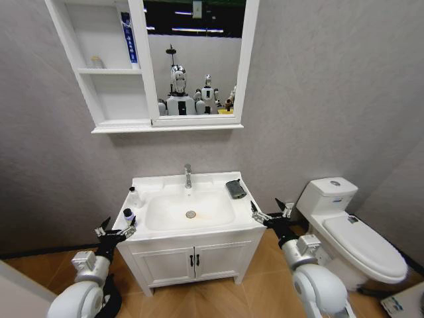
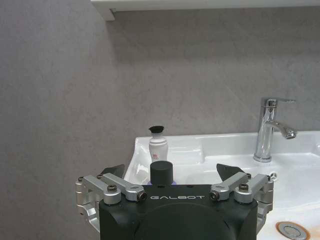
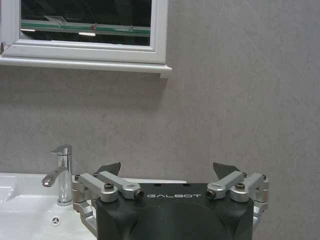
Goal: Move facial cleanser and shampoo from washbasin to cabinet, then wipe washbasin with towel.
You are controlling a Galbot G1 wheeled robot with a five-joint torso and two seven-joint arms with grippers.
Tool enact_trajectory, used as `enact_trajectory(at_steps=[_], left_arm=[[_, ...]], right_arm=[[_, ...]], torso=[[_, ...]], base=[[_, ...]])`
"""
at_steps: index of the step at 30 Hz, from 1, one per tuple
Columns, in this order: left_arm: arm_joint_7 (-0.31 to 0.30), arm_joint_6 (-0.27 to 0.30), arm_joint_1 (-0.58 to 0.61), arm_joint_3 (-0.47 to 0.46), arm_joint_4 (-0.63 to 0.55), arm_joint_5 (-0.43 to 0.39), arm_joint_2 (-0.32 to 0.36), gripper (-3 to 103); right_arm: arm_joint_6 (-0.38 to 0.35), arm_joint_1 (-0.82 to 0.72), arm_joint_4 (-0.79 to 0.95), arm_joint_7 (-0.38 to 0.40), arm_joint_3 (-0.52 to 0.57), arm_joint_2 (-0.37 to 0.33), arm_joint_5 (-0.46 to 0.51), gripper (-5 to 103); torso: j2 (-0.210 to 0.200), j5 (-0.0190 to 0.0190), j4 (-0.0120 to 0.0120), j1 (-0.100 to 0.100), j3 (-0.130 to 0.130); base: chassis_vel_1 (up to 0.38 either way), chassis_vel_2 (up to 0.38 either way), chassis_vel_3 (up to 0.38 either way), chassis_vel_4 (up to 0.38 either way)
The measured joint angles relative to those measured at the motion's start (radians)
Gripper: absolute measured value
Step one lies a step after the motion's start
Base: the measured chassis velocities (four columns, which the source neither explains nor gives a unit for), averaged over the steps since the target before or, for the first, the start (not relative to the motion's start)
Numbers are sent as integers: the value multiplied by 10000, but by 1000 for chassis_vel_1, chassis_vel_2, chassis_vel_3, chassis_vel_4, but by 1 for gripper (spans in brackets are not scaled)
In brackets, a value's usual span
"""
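Two small black-capped bottles [image 1: 130, 207] remain on the white ceramic washbasin's [image 1: 173, 183] left rim and the dark grey towel [image 1: 235, 189] lies far right, so we judge nothing done, our left gripper [image 1: 116, 229] and right gripper [image 1: 270, 213] both spread open and empty.

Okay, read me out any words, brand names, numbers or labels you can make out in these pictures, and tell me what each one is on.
"GALBOT" on the black body of the left gripper.
"GALBOT" on the black body of the right gripper.
Tall blue-and-white tube in the cabinet: vertical print, too small to read.
White bottle on the washbasin: small red mark, unreadable.
Toilet: blue label on the tank front, unreadable.
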Motion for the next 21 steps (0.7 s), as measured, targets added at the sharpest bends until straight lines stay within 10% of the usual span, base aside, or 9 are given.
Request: enact_trajectory(at_steps=[21], left_arm=[[-7, -52, -977, 767, 1519, 642, 120, 100]], right_arm=[[90, 130, -353, 12, 57, -48, 153, 100]], torso=[[0, 1, -1, 0, 0]], base=[[0, 0, 0, 0]])
